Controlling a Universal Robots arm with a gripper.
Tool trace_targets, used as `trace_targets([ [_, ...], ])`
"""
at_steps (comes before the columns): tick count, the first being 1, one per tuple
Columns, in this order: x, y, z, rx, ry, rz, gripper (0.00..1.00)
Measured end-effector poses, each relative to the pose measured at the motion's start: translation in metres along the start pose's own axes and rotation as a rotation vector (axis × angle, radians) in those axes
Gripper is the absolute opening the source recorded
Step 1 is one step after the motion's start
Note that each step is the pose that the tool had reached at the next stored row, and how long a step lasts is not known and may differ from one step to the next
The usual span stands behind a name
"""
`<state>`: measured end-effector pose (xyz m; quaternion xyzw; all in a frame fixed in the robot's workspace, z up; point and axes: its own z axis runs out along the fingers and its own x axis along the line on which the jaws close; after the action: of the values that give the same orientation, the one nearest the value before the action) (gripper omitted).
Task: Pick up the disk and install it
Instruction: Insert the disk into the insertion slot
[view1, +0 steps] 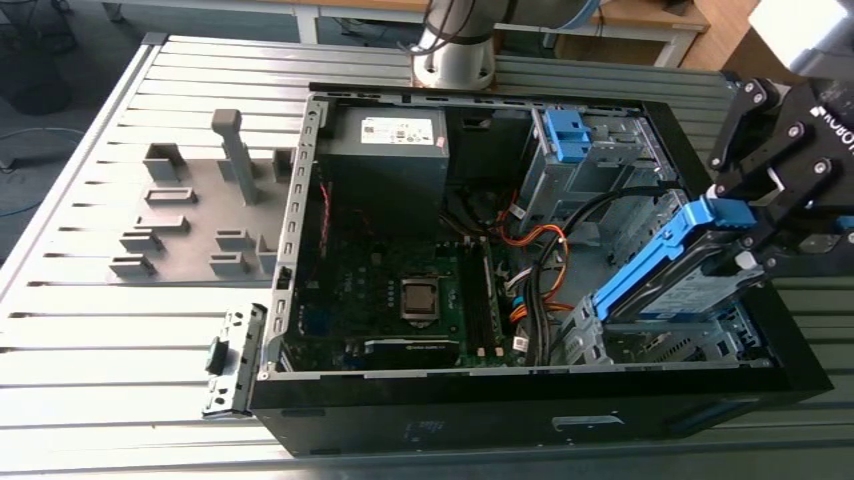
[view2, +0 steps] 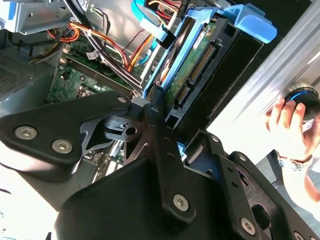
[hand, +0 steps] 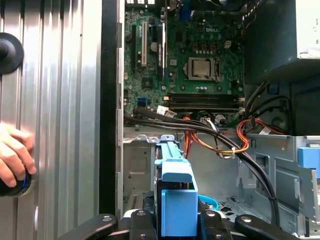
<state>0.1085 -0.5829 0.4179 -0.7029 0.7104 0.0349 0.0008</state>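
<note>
"At the exterior view's right, what is the pincer (view1: 763, 222) doing?"

"It is clamping the disk (view1: 674, 268) by its blue carrier and holding it tilted over the open computer case (view1: 534, 425), which is lying on the ribbed metal surface (view1: 107, 330). The disk's lower end is hanging close over the drive cage (view1: 587, 340) in the case's corner. Whether the two are touching cannot be told."

"And in the second wrist view?"

"The black fingers (view2: 154, 107) are pressing on the disk (view2: 197, 52) from its two sides, with its connector edge showing. Orange and black cables (view2: 107, 47) are running beside it over the motherboard (view2: 70, 82). A person's hand (view2: 287, 125) is resting on a black knob (view2: 302, 96) outside the case."

"What is the first wrist view showing?"

"The pincer (hand: 175, 222) is gripping the disk (hand: 175, 185) edge-on, with the cables (hand: 210, 135) crossing just beyond it and the motherboard (hand: 190, 65) lying further off. The hand (hand: 12, 157) is covering the black knob (hand: 15, 186) on the surface (hand: 60, 100) beside the case."
</note>
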Motion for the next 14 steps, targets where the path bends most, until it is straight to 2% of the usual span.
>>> trace_targets([
  [6,0.0005,-0.0005,0.0109,0.0,0.0,0.0,0.36],
  [14,0.0011,-0.0011,0.0217,0.0,0.0,0.0,0.36],
])
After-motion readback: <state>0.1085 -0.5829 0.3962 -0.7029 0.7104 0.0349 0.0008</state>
